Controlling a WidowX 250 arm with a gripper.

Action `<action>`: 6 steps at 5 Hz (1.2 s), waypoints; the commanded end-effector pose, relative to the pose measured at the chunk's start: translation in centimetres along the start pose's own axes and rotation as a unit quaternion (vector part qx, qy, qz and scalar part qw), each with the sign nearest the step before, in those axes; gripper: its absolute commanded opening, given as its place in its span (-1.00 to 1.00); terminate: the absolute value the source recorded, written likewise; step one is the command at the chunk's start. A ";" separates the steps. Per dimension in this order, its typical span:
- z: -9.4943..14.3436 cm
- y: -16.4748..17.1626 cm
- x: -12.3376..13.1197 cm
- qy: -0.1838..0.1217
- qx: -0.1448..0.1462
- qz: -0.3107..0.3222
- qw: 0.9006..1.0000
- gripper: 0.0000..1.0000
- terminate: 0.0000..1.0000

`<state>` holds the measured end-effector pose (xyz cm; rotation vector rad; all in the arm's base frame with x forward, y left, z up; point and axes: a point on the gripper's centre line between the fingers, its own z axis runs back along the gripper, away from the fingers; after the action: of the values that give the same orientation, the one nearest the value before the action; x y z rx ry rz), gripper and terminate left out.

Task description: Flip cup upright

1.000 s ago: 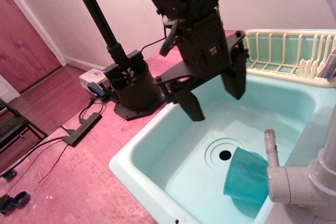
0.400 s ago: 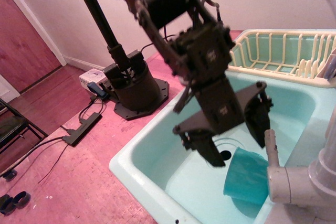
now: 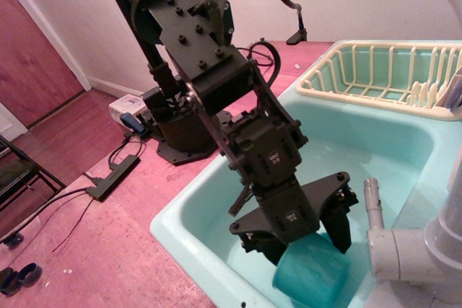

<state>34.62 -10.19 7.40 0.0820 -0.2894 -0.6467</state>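
The teal-green cup [image 3: 312, 278] lies on its side on the floor of the pale aqua sink [image 3: 179, 227], near the front right corner. Its handle is hidden. My black gripper [image 3: 310, 249] has reached down into the sink and sits right over the cup. Its two fingers are spread wide, one at the cup's left side [image 3: 273, 249] and one at its back right [image 3: 339, 227]. The jaws straddle the cup's upper end. I cannot tell whether the fingers touch it.
A grey faucet [image 3: 415, 250] juts in at the lower right, close to the cup and the gripper. A cream dish rack [image 3: 379, 77] stands behind the sink. The arm's base [image 3: 184, 131] is on the pink counter to the left, with cables [image 3: 108, 178] beside it.
The gripper has come down from above the sink onto the cup, staying wide open. The cup has shifted left and toward the front, and the drain is now covered by the arm.
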 end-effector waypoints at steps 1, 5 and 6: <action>1.1 -0.4 0.0 -0.014 -0.018 0.046 0.999 -1.00 -1.00; 7.5 -8.1 -1.7 0.059 -0.173 0.412 0.893 -1.00 -1.00; 9.0 -8.4 -2.1 0.058 -0.173 0.462 0.868 -1.00 -1.00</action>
<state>25.75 -15.58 13.65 -0.3362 -0.0288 0.3086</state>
